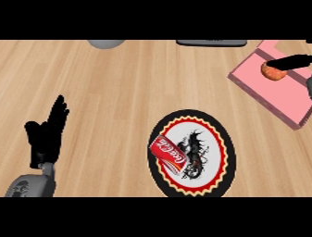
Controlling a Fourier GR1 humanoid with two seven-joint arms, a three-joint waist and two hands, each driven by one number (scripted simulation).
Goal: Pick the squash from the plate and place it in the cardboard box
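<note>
Nearly done: at two o'clock the right hand (296, 60) grips the squash (273, 71) over the pink box (281, 99), well away from the six-o'clock plate (189, 112). Only the release seems left; the left hand (46, 134) rests open at eight o'clock.

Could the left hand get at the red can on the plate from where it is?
Probably yes. The left hand is open, and only bare counter lies between it and the can, which rests uncovered on the left side of the plate.

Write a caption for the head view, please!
Right hand at the squash over the pink box; red can on the plate; left hand resting open.
</note>
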